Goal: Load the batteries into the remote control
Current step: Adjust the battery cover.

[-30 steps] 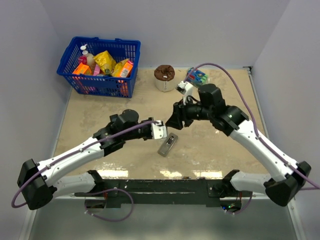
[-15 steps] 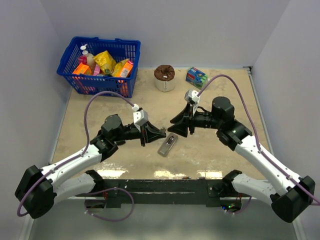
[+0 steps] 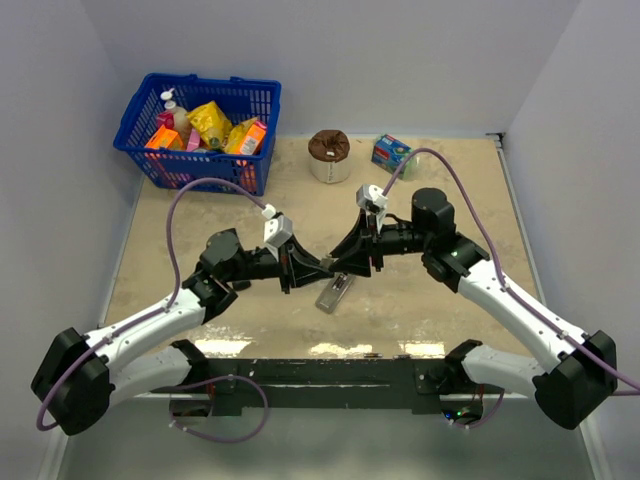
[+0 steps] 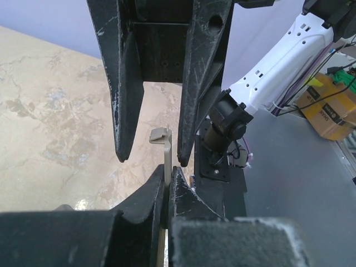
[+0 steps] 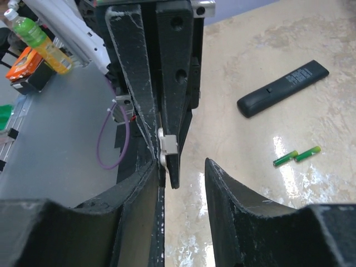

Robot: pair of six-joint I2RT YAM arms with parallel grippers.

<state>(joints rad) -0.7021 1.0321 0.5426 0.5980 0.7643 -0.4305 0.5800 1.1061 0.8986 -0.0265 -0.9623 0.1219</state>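
Note:
The remote control [image 3: 335,292] lies grey back up on the table, just below both grippers. My left gripper [image 3: 323,266] [image 4: 168,173] is shut on a thin beige cover plate [image 4: 167,158] with a hooked tab at its tip. My right gripper [image 3: 342,260] [image 5: 183,164] faces it, open, its jaws straddling the plate's tip [image 5: 168,144] and one left finger [image 5: 177,83]. Its inner finger touches the left gripper's other finger.
A long black remote [image 5: 283,88] and two small green sticks [image 5: 297,156] lie on the table beyond the right gripper. A blue basket [image 3: 200,165] of packets stands at the back left. A brown-topped tub [image 3: 328,155] and a small colourful box [image 3: 392,152] stand at the back.
Both grippers have closed in on each other above the remote control, the left one turning to present the plate. The right jaws have come round the plate's tip and narrowed a little.

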